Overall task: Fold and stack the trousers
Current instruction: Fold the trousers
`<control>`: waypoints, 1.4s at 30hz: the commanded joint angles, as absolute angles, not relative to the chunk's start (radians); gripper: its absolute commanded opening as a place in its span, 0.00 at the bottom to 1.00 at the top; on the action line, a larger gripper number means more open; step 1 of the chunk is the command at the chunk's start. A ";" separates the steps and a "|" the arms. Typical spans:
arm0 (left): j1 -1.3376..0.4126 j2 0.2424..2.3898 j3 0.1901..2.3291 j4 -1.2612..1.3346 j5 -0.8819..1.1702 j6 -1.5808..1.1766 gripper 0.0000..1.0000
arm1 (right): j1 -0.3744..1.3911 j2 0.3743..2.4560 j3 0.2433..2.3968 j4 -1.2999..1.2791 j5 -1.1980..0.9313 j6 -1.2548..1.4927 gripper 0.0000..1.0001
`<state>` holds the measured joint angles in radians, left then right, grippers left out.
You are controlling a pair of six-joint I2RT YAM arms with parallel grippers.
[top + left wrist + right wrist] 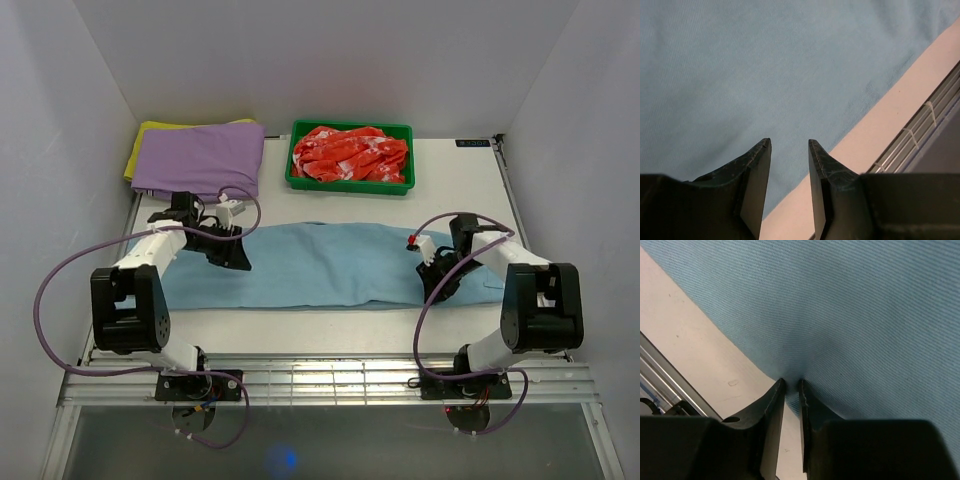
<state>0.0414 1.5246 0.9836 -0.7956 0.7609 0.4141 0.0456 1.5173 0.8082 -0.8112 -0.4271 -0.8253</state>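
Top: the trousers [330, 265] lay flat across the middle of the bench [460, 180], running left to right. Risk: only one end looked gripped, so a lift would skew the fold. Both arms reached in, left gripper [228, 255] above the left end, right gripper [438, 285] at the near edge on the right.

Left wrist: gripper [789, 145] part-open, empty, over cloth just inside the near edge.

Right wrist: gripper [791, 382] nearly closed, pinching the puckered edge. Thin bite, could slip.

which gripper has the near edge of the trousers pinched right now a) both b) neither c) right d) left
c: the right gripper has its fingers nearly together, with the trousers puckered at their tips, while the left gripper is open above them where they lie flat.
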 commanded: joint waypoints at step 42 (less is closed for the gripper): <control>-0.739 1.873 1.212 -0.050 0.228 0.564 0.00 | 0.138 1.868 1.424 -0.436 -0.709 -0.290 0.50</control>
<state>-0.6697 1.9644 1.2957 -0.1665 0.4076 0.4145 0.1120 1.9125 1.4281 -0.4744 -0.6739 -0.3347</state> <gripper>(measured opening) 0.022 0.519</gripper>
